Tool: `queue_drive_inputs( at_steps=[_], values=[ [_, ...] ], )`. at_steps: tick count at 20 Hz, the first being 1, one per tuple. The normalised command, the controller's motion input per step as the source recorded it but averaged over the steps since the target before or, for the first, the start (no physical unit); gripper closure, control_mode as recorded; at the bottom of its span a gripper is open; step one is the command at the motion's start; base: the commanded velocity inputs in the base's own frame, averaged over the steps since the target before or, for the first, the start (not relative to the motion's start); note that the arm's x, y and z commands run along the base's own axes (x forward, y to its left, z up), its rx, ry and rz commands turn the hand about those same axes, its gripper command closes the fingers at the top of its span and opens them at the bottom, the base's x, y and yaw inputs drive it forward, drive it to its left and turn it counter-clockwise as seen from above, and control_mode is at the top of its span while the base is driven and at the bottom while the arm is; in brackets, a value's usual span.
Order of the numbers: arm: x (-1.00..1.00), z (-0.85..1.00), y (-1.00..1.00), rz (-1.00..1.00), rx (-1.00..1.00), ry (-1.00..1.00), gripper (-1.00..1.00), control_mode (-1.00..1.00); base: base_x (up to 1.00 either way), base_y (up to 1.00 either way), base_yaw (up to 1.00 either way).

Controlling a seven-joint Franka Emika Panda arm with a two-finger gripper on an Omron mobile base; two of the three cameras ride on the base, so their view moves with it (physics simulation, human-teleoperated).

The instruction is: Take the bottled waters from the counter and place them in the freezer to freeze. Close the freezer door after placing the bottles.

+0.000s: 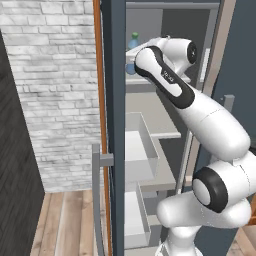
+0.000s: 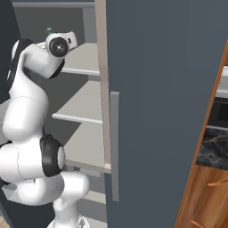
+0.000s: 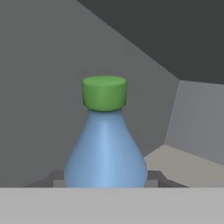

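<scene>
**Setting the green-capped bottle down on the upper freezer shelf**

My gripper (image 3: 105, 183) is pinched on the green-capped water bottle (image 3: 105, 148); in the hand view its bluish shoulders rise straight up between my finger tips (image 3: 57, 178), the cap centred and level. From the left base view my wrist reaches into the freezer (image 1: 150, 115) at its upper shelf (image 1: 145, 86), with the bottle's cap (image 1: 134, 36) peeking past my hand, near the shelf's left edge. The freezer door (image 1: 114, 150) stands open at my left.

To do this well, I judge I should keep the bottle upright, lower until its base sits flat on the shelf well back from the front edge, then spread the fingers and draw straight back so I don't tip it. I cannot tell whether the base touches the shelf yet.
</scene>
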Motion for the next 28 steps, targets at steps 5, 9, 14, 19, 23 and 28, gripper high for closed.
queue_drive_inputs(
  at_steps=[5, 9, 14, 19, 23, 28],
  values=[
    [0.43, -0.31, 0.0, 0.01, 0.05, 0.0, 1.0, -1.0, 0.0, 0.0, 0.0],
    [0.49, -0.27, 0.0, 0.0, 0.04, 0.0, 1.0, -1.0, 0.0, 0.0, 0.0],
    [0.49, -0.2, 0.0, 0.0, 0.02, 0.0, 1.0, -1.0, 0.0, 0.0, 0.0],
    [0.49, -0.2, 0.0, 0.0, 0.0, 0.0, 1.0, -1.0, 0.0, 0.0, 0.0],
    [0.28, -0.39, 0.0, 0.0, 0.0, 0.04, 1.0, -1.0, 0.0, 0.0, 0.0],
    [0.09, -0.34, 0.0, 0.02, 0.0, 0.0, 1.0, -1.0, 0.0, 0.0, 0.0]
  ],
)
